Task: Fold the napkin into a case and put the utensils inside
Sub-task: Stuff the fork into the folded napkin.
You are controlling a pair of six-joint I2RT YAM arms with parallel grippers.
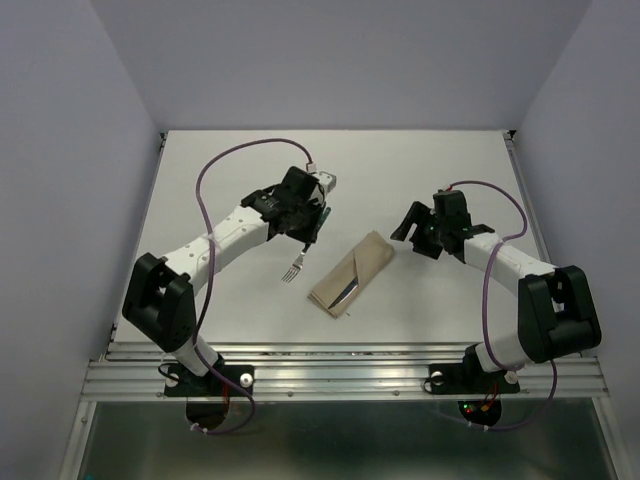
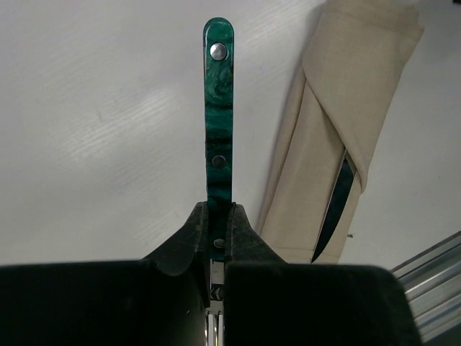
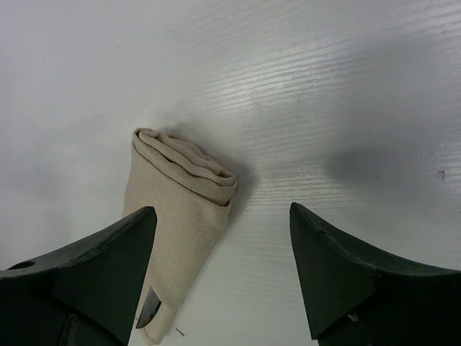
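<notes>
The napkin is folded into a narrow beige case (image 1: 350, 275) lying slantwise at the table's middle; it also shows in the left wrist view (image 2: 338, 122) and the right wrist view (image 3: 176, 216). A knife blade (image 2: 335, 209) pokes from its pocket. My left gripper (image 1: 306, 228) is shut on a fork (image 1: 298, 256), pinching its dark green handle (image 2: 218, 108), tines hanging toward the table left of the case. My right gripper (image 1: 422, 232) is open and empty, just right of the case's far end, with its fingers (image 3: 108, 277) wide apart.
The white table (image 1: 240, 170) is bounded by a metal rail (image 1: 340, 372) at the near edge and lavender walls on three sides. Purple cables loop above both arms.
</notes>
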